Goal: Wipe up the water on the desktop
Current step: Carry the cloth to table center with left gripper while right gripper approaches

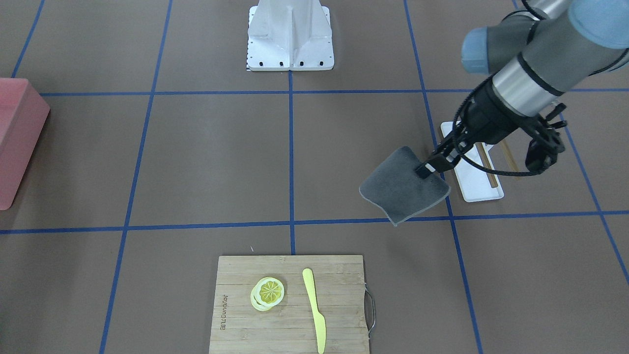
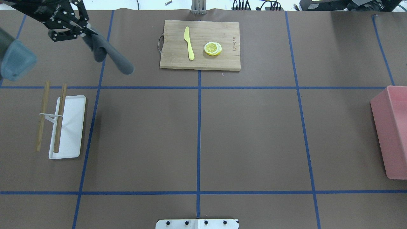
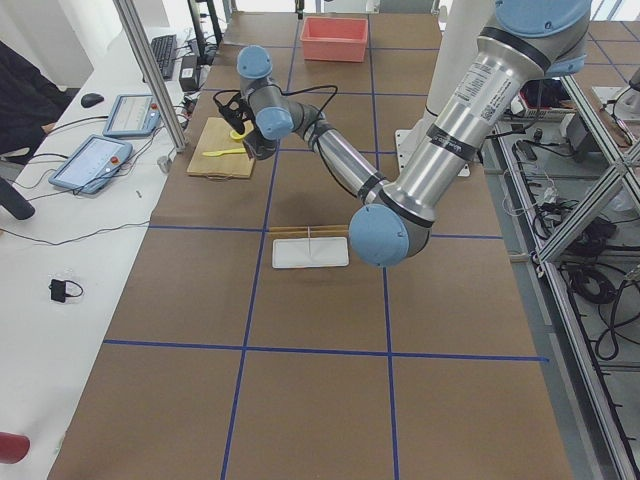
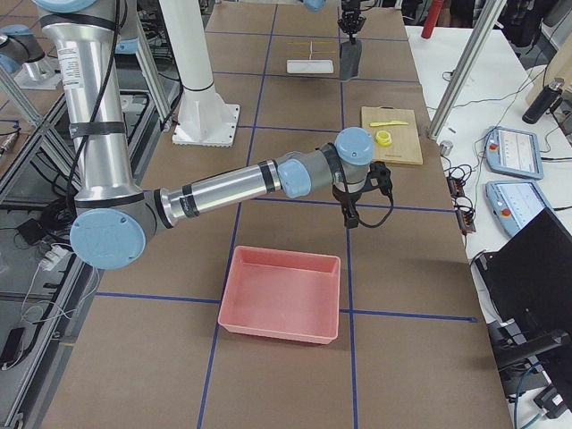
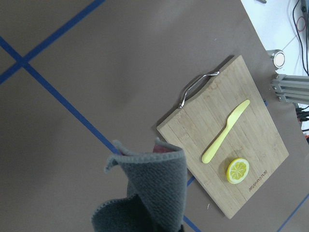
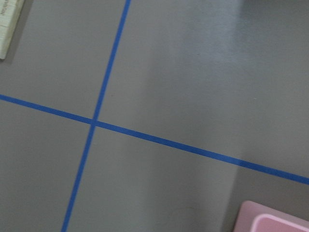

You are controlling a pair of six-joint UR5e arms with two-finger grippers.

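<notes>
Over the desk (image 1: 211, 162), where no water can be seen, a grey cloth (image 1: 400, 189) is gripped in the closed left pincer (image 1: 425, 169) near the tray (image 1: 474, 189) and should be lowered flat before being dragged; whether the right pincer (image 4: 349, 214) is open cannot be told.

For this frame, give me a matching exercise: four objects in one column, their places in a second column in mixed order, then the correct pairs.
Objects:
1. grey cloth
2. yellow knife
3. pink bin
4. white tray

Places:
A. flat on the desktop, on the robot's left side
B. on the cutting board
C. gripped by the left end effector
D. at the desktop's end on the robot's right

Pairs: 1-C, 2-B, 3-D, 4-A.
</notes>
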